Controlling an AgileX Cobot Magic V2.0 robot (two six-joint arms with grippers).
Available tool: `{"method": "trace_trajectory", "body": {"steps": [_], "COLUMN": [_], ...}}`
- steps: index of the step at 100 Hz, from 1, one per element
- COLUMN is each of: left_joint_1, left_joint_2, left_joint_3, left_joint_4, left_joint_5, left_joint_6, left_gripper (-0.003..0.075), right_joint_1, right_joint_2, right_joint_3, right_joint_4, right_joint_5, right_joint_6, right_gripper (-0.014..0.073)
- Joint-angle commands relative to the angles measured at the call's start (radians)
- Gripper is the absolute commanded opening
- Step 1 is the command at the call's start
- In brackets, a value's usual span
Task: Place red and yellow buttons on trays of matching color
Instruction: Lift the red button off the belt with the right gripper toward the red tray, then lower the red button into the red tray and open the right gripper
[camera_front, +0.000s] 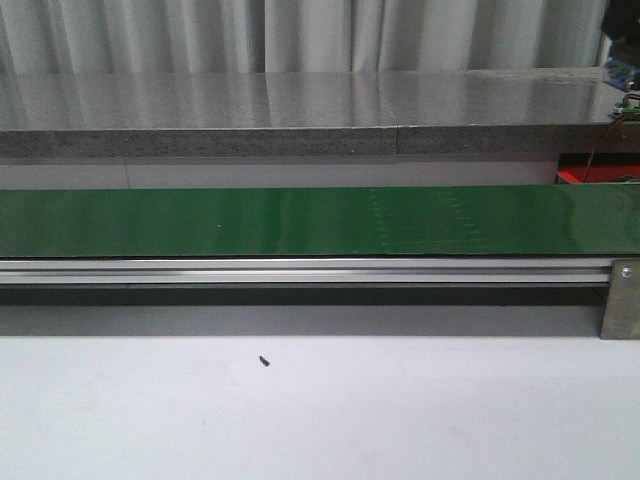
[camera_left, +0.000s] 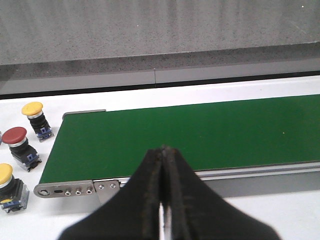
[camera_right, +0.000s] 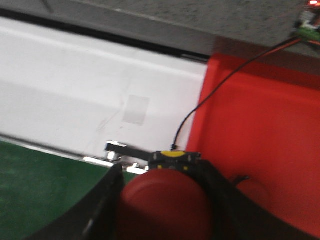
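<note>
While the left tool (camera_left: 162, 200) is sitting pressed together over the green belt (camera_left: 200, 130), three buttons are waiting nearby. Right tool (camera_right: 162, 200) is pinching a red button (camera_right: 162, 205) beside the red tray (camera_right: 260, 125).

Even bright light; right-wrist blur

The left gripper (camera_left: 164, 150) has two matte black fingers (camera_left: 150, 190) that broaden from narrow tips into wide, flat, wedge-shaped bodies, their inner edges rough and worn. The right gripper (camera_right: 162, 172) shows the same black fingers (camera_right: 102, 210), blurred, with smooth, curved outer sides.
</note>
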Motion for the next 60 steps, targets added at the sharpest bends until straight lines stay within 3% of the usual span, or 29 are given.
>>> {"method": "trace_trajectory", "body": {"steps": [1,38,60], "left_joint_1": [-0.009,-0.009,-0.009], "left_joint_2": [0.004,0.004,0.004], "left_joint_3": [-0.026,-0.026,-0.026], "left_joint_4": [-0.007,-0.007,-0.007], "left_joint_5": [-0.067,-0.067,-0.067], "left_joint_6": [-0.008,-0.008,-0.008], "left_gripper": [-0.002,-0.002,-0.002], "right_joint_1": [-0.037,-0.07,-0.092], "right_joint_2": [0.015,0.297,0.363], "right_joint_3": [-0.093,-0.337,-0.359], "right_joint_4": [0.011,0.008,0.007], "right_joint_5": [-0.017,-0.019,-0.023], "right_joint_6": [0.002,0.002,0.002], "right_gripper": [0.0178,0.0178,0.0178]}}
